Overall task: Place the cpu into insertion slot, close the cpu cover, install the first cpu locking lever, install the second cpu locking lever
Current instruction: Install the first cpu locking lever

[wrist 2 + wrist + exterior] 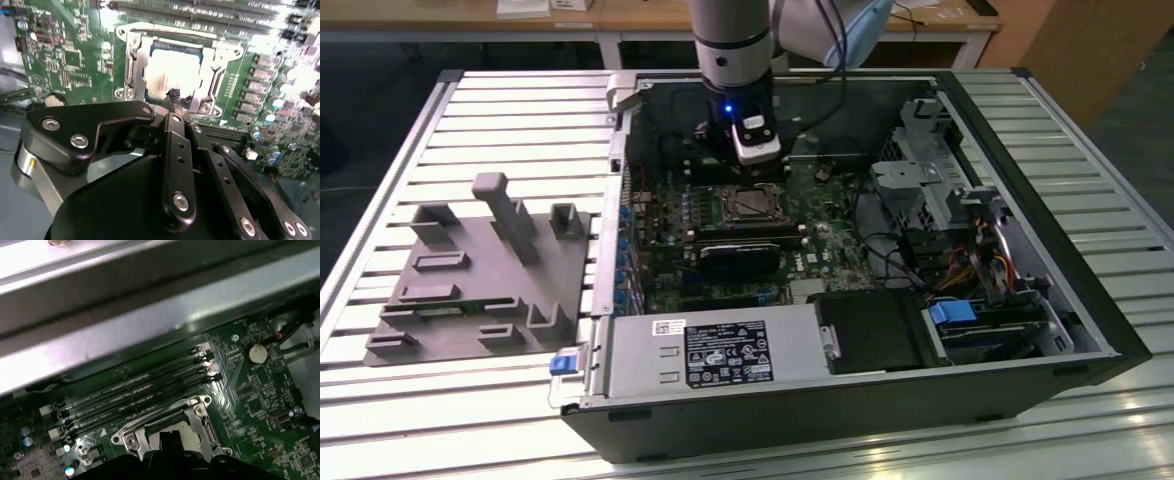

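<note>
The gripper (174, 100), its fingers drawn into a narrow tip and holding nothing that shows, hangs at the far edge of the insertion slot (728, 204). Just in front of it the cpu (172, 70) lies seated, and the cpu cover (137, 60) looks folded down around it, so those two steps seem done. Whether either locking lever is latched is hard to make out: glare washes over the chip, and the gripper's body is over the slot's far side
</note>
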`<state>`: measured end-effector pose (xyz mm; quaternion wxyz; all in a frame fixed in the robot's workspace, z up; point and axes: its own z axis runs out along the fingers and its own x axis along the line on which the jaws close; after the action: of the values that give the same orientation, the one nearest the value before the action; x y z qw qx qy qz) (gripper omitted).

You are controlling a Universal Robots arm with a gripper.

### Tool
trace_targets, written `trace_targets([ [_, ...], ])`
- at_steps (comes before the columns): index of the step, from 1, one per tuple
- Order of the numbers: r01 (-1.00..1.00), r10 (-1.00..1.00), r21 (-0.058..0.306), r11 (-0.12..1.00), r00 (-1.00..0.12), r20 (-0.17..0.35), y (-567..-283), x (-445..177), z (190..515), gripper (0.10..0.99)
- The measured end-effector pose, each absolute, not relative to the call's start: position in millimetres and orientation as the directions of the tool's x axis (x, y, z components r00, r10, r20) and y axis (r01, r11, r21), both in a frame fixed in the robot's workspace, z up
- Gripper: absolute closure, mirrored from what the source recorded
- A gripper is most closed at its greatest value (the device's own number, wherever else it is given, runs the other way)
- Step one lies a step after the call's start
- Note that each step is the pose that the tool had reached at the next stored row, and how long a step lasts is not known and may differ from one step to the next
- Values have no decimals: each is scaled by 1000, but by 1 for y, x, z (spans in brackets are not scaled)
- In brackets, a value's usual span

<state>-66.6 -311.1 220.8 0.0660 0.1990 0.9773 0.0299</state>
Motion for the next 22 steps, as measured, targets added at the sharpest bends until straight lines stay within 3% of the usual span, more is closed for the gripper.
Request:
trace_targets([
  [12,385,392,79,919,-912,-116,-325,-66,221,984],
  [17,390,392,53,919,-918,-55,-325,-65,220,984],
  [22,388,391,51,920,-919,-51,-325,-64,220,984],
])
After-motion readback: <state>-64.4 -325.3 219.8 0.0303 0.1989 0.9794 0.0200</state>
